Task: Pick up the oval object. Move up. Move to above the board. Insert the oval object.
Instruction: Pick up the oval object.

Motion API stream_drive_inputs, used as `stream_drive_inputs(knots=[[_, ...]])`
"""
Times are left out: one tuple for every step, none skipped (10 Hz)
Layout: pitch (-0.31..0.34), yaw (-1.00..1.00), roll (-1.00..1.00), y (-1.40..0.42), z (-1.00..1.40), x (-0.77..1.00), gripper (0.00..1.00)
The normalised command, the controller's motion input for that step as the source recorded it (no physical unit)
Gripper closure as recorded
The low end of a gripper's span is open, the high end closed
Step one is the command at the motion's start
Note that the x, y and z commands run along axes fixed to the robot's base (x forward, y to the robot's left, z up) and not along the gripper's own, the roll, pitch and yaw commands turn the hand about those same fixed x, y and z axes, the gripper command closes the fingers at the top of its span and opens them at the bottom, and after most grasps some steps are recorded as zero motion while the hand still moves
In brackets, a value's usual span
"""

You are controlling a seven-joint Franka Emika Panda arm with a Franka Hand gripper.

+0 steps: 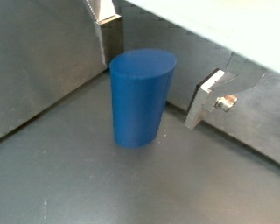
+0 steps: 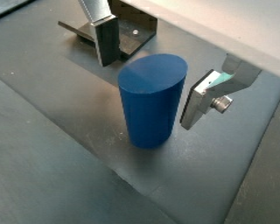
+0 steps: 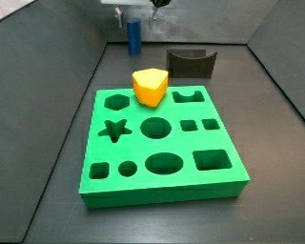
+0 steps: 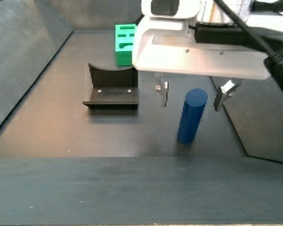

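Observation:
The oval object [image 1: 143, 96] is a tall plain blue peg standing upright on the dark floor; it shows in both wrist views [image 2: 150, 101] and both side views [image 3: 133, 36] [image 4: 191, 116]. My gripper [image 1: 154, 87] [image 2: 149, 92] is open, with one silver finger [image 2: 105, 39] on each side of the peg's upper part and a gap on both sides. In a side view the gripper [image 4: 191, 99] hangs right over the peg. The green board [image 3: 162, 190] with its cut-out holes lies nearer the front of that view, apart from the peg.
A yellow chunky block [image 3: 149, 86] stands in the board's far edge. The dark fixture [image 3: 191, 63] [image 4: 110, 88] stands on the floor beside the peg, also seen in a wrist view [image 2: 130, 35]. Grey walls enclose the floor; one is close behind the peg.

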Motion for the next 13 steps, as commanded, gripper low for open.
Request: stream_drive_inputs(knots=[[0.000, 0.00, 0.00, 0.02, 0.00, 0.00, 0.00], [-0.004, -0.07, 0.33, -0.21, -0.55, -0.15, 0.00], [-0.093, -0.20, 0.08, 0.00, -0.35, -0.09, 0.00], [-0.004, 0.00, 0.00, 0.00, 0.00, 0.00, 0.00], [0.000, 0.00, 0.00, 0.00, 0.00, 0.00, 0.00], [0.000, 0.00, 0.00, 0.00, 0.00, 0.00, 1.00], [0.000, 0.00, 0.00, 0.00, 0.00, 0.00, 1.00], [0.000, 0.00, 0.00, 0.00, 0.00, 0.00, 1.00], [0.000, 0.00, 0.00, 0.00, 0.00, 0.00, 1.00], [0.000, 0.00, 0.00, 0.00, 0.00, 0.00, 1.00], [0.000, 0.00, 0.00, 0.00, 0.00, 0.00, 1.00], [0.000, 0.00, 0.00, 0.00, 0.00, 0.00, 1.00], [0.000, 0.00, 0.00, 0.00, 0.00, 0.00, 1.00]])
